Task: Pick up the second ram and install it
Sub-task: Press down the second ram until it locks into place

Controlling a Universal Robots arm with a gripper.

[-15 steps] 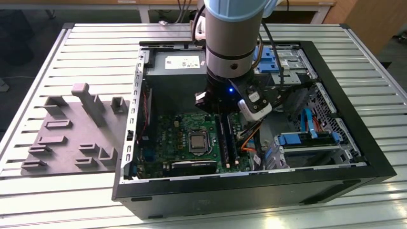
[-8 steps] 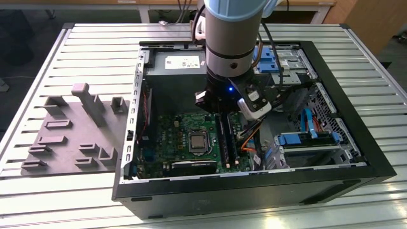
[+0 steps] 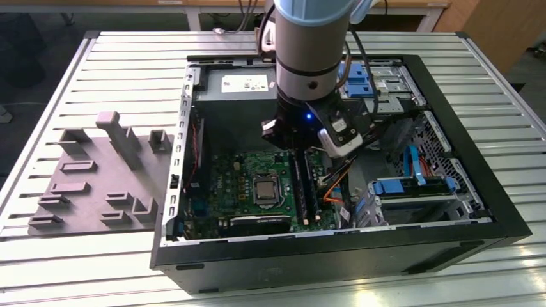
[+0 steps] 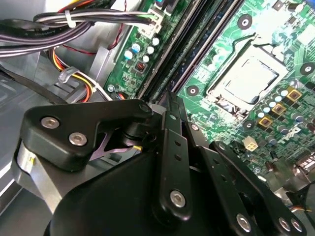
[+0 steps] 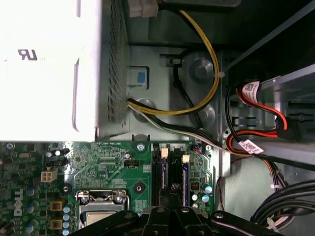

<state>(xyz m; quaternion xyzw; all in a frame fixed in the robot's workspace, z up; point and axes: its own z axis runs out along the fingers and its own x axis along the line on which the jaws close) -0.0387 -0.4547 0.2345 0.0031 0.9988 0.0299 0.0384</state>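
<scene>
One gripper [image 4: 170, 105] over two slots [image 5: 172, 174] — one motherboard [image 3: 256, 185].

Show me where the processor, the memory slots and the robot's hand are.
Processor [image 3: 266, 190], exterior view: middle of its metal lid.
Memory slots [image 3: 305, 185], exterior view: midway along the black ridged rows.
Hand [image 4: 170, 105], second wrist view: tip of the fingers over the slots.

A slatted metal table [image 3: 102, 57] fronts wooden furniture [image 3: 503, 25].
</scene>
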